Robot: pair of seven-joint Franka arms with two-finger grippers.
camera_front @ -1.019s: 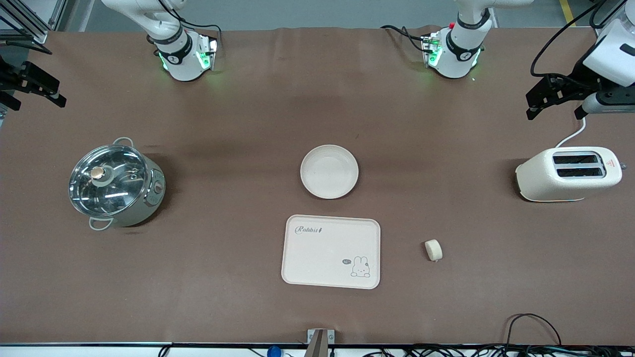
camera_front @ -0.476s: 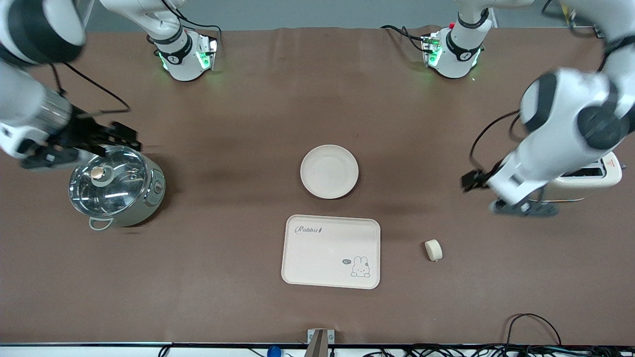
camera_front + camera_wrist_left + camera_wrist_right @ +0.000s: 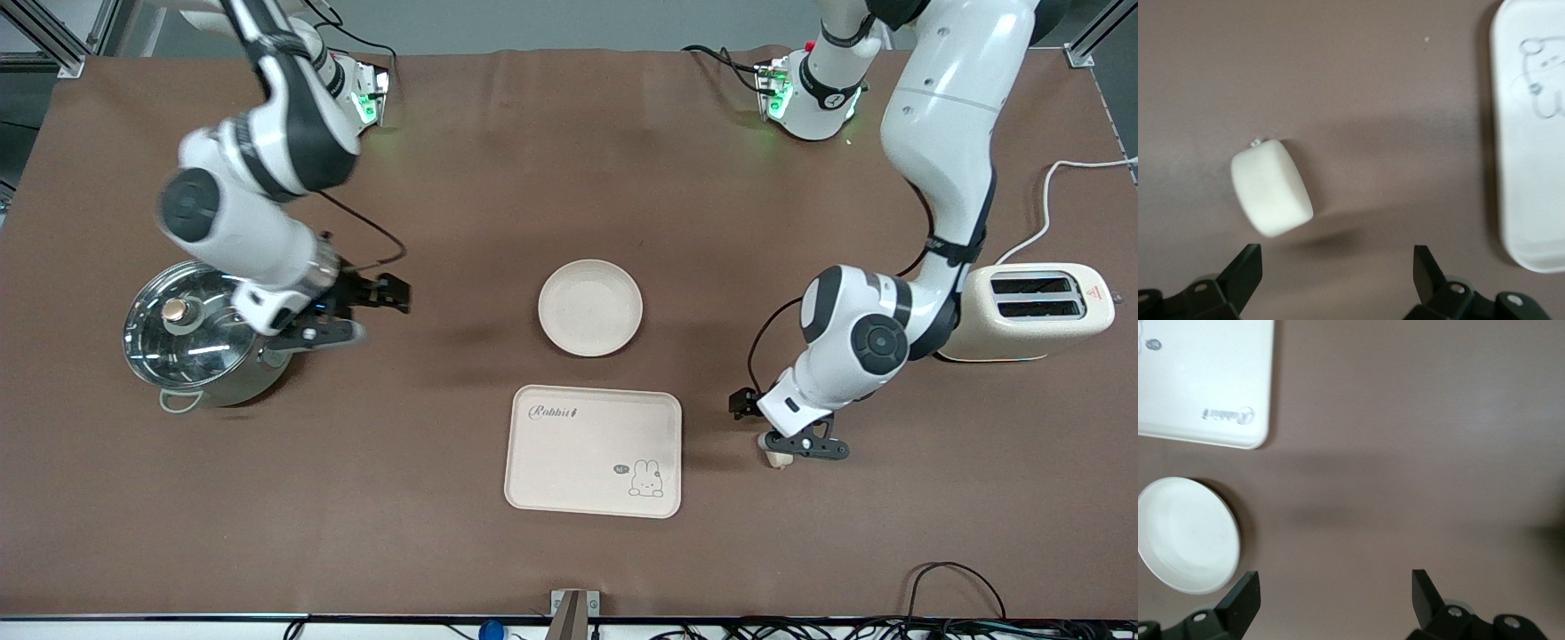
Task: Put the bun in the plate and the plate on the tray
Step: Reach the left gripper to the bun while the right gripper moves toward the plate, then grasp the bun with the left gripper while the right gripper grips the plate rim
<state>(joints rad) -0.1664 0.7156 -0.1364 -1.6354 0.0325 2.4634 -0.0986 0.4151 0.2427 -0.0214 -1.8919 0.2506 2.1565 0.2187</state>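
The bun, a small cream-white block, lies on the brown table beside the tray, toward the left arm's end. My left gripper hangs open just over the bun and hides most of it. In the left wrist view the bun lies off to one side ahead of the open gripper, with the tray's edge alongside. The empty plate sits on the table, farther from the front camera than the tray. My right gripper is open and empty over bare table between the pot and the plate. The right wrist view shows the gripper, the plate and the tray.
A steel pot with a glass lid stands at the right arm's end, partly under the right forearm. A cream toaster stands at the left arm's end, its cord running to the table edge. Cables lie along the near edge.
Both arms have swung in from the table ends. The left gripper came down over the bun; the right gripper moved past the pot toward the plate. Bun, plate and tray have not moved.
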